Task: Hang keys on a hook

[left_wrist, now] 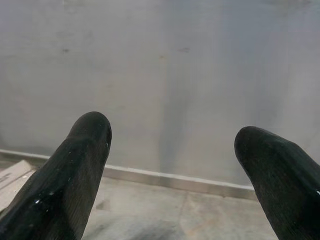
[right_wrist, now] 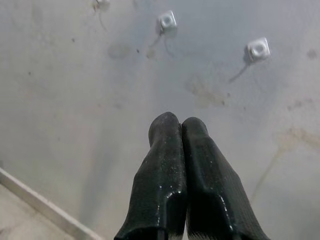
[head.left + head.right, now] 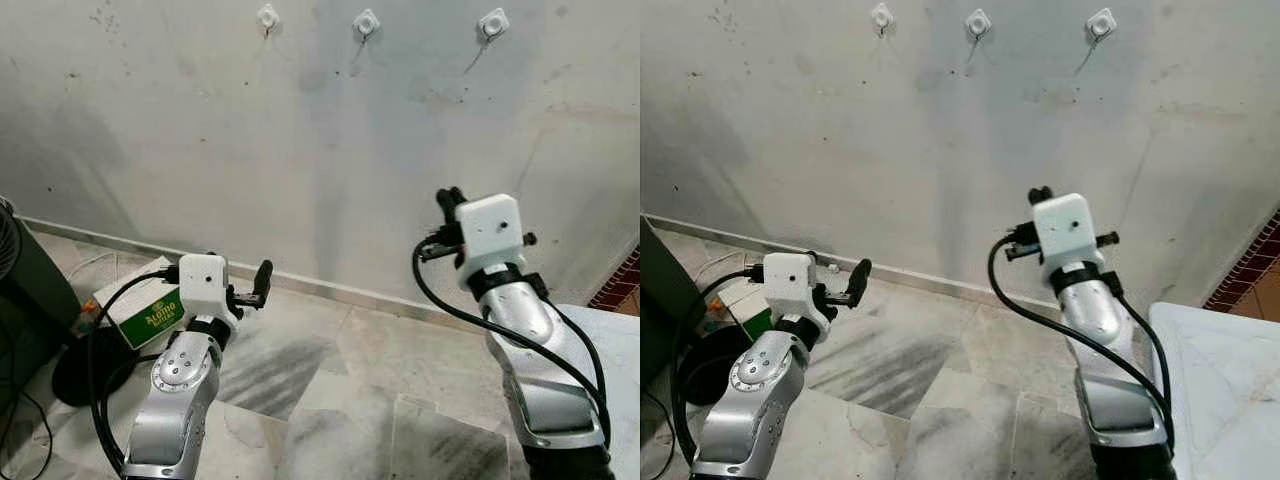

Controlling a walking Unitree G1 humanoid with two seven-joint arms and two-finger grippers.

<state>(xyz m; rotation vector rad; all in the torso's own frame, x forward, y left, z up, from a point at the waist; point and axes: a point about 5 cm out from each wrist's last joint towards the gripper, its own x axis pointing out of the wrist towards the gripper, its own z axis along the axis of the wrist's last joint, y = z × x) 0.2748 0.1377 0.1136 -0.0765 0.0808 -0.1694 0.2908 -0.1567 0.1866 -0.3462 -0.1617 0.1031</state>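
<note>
A: Nearest the head camera are the two silver forearms, one at seven o'clock, one at five. Start there?

B: Yes. The left gripper [image 3: 262, 281] sits low, out over the marble floor [image 3: 340, 400], and its wrist view has the two black fingers [image 1: 75, 170] spread wide apart with nothing between them. Released and empty.

A: And the right gripper [image 2: 181, 125]?

B: Raised toward the wall [image 3: 300, 150], pointing up at about twelve o'clock. Its fingers are pressed flat against each other, clenched, and I can make out nothing pinched between the tips.

A: So where are the keys?

B: I cannot find them. None in either gripper, none hanging from the wall that I can tell. Three white hooks run along the top: the left hook [image 3: 267, 16] at eleven o'clock, the middle hook [image 3: 366, 22] at twelve, the right hook [image 3: 493, 23] at one. Thin dark lines trail below them, which look like shadows or marks, though they are too small to be certain.

A: Anything else about?

B: A green and white box [image 3: 140, 305] on the floor at nine o'clock, beside a dark stand base [image 3: 85, 365].

A: Progress, then?

B: By my reading, either nothing has been hung yet, or the keys sit somewhere too small to make out. The hooks are well above the right gripper.
</note>
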